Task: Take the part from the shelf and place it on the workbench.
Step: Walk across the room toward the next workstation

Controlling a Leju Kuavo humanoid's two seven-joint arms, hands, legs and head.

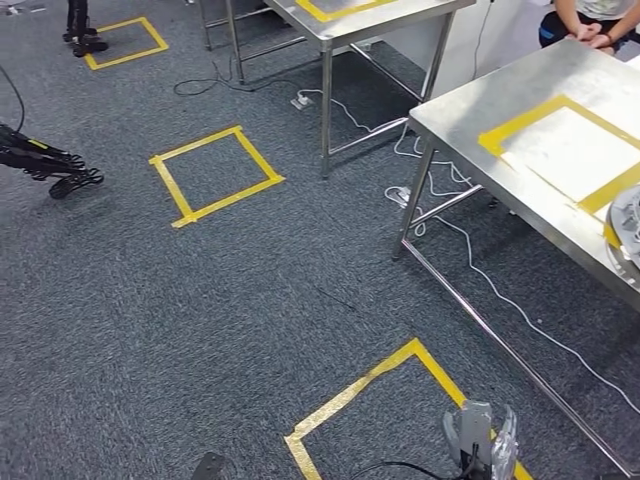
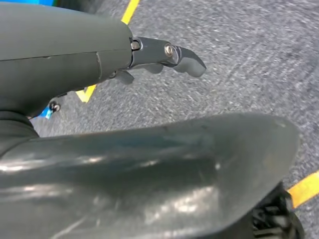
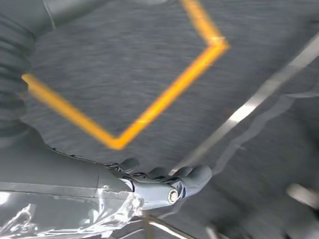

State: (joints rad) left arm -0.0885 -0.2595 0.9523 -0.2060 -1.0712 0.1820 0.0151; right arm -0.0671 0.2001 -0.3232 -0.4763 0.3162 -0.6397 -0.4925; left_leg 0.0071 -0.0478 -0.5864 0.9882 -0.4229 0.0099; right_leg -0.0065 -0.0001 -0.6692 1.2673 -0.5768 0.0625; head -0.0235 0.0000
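Grey carpet (image 1: pixel 226 330) marked with yellow tape squares (image 1: pixel 215 175) spreads under 2 steel tables, the nearer workbench (image 1: pixel 483 110) at right with a person seated behind it. Low in the head view, the right hand (image 1: pixel 483 440) is empty, clear wrap (image 3: pixel 68 216) over its own back and wrist. Left hand (image 2: pixel 165 55) hangs with fingers extended, holding nothing.
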